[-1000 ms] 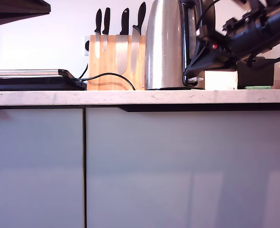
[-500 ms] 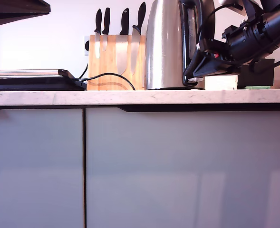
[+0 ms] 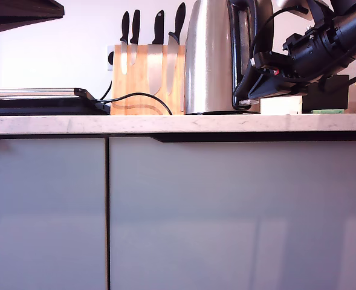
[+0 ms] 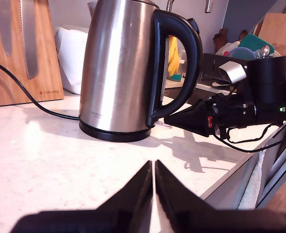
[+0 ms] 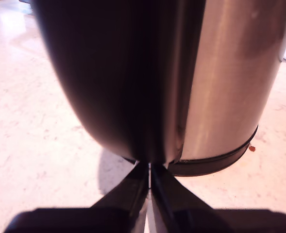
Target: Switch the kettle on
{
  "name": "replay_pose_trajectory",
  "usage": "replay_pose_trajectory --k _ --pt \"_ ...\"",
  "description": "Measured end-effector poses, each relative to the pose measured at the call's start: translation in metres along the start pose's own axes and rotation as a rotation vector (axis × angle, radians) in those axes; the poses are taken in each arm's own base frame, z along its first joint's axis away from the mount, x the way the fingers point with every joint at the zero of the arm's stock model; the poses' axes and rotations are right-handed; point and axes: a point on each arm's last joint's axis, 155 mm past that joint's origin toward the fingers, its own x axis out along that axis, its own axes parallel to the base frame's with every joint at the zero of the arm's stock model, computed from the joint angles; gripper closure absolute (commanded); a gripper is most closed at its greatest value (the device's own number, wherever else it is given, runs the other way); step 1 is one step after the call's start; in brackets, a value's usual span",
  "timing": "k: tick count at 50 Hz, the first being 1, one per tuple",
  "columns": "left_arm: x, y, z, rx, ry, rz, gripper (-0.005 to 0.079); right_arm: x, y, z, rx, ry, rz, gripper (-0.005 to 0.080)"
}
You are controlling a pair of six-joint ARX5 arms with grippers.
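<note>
Exterior view first: the kettle stands on the desk, a bit toward the exterior view's right, next to a wooden knife block with a black cable looping in front of it. My second pincer comes in from the exterior view's right, angled down. Its tip sits right at the foot of the black handle, low down by the kettle's base. There's a small pale tab poking out just under the tip. I can't tell from here if they're touching.

First wrist view: my first pincer hangs over the desk, well apart from the kettle and pointing toward it. The jaws are pretty much closed, just a hairline gap, and nothing's in them. The kettle is upright, with the handle turned toward my other arm. You can see my second pincer with its pointed tip up against the bottom of the handle, where it curves back into the body.

Second wrist view: super close. The handle fills most of the picture, with the steel body beside it and the black base ring below. My second pincer has its jaws pressed together and isn't gripping anything. The tips are right under the lowest point of the handle. Too dark in there to make out the switch itself.
</note>
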Motion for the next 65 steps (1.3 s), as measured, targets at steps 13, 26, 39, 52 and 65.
replay_pose_trajectory --k 13,26,39,52,65 --pt "0.0 0.0001 0.0 0.0 0.0 0.0 0.0761 0.0012 -0.0001 -0.0019 0.003 0.008 0.001 0.0762" --pt "0.0 0.0 0.0 0.0 0.0 0.0 0.0761 0.0021 -0.0001 -0.0032 0.007 0.022 0.004 0.0762" --pt "0.0 0.0 0.0 0.0 0.0 0.0 0.0761 0.0078 -0.0016 -0.0054 0.008 0.027 0.005 0.0762" --pt "0.0 0.0 0.0 0.0 0.0 0.0 0.0761 0.0078 -0.0006 -0.0044 0.008 0.023 0.01 0.0762" --pt "0.0 0.0 0.0 0.0 0.0 0.0 0.0761 0.0048 0.0074 -0.0052 0.013 0.037 0.037 0.0763"
